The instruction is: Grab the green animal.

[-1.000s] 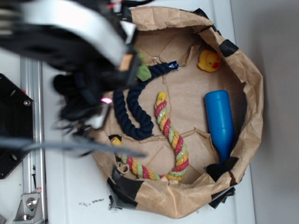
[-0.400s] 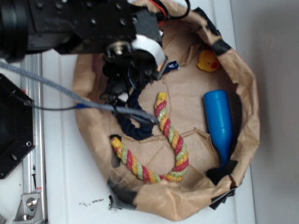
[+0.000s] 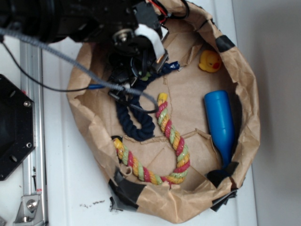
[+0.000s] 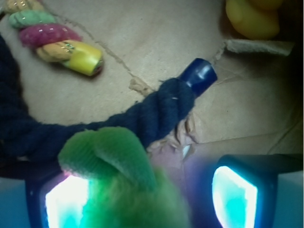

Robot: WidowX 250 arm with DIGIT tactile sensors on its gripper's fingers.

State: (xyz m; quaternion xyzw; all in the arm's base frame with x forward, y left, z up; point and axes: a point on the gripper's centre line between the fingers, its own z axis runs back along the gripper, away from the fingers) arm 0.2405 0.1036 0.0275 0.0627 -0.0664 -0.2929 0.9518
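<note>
Reached the green animal: lies between the gripper pads, jaws apart, not yet closed; squeeze remains.

A crumpled brown paper basket patched with black tape sits on a white table, with a black robot arm and its cables reaching over the upper left rim. The gripper hangs low over one end of a dark blue rope, and a speck of green shows just beneath it. A multicoloured braided rope curves across the floor, a blue bottle lies along the right wall, and a yellow rubber duck sits near the top right.
</note>
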